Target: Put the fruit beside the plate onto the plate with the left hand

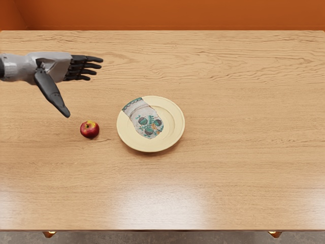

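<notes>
Your left hand (63,68) hangs over the far-left part of the table (228,168). Its fingers (89,65) are stretched out flat toward the right, the thumb (53,94) points down and toward you, and it holds nothing. The apple (89,129) sits upright on the wood nearer to you than the hand and a little to its right. It is just left of the plate (174,113), with a narrow strip of bare table between the two. The step in hand looks like the reach, so bring the palm over the apple before you lower it. Keep the fingers spread until they straddle the fruit. A round apple will likely roll if one fingertip touches it first, so try to come down with the thumb on one side and the fingers on the opposite side, and close them evenly. I would avoid approaching from the left at table height, since a nudge that way could push the apple against the plate's rim or shift the plate. Once the grip feels firm, lift high enough to clear the raised rim and carry the apple a short way right. Lower it onto the flat patterned centre (145,122) rather than the sloped edge, where it could roll off. Part the fingers only when the fruit rests on the plate, and draw the hand up rather than sideways. Your right arm is not in view.
</notes>
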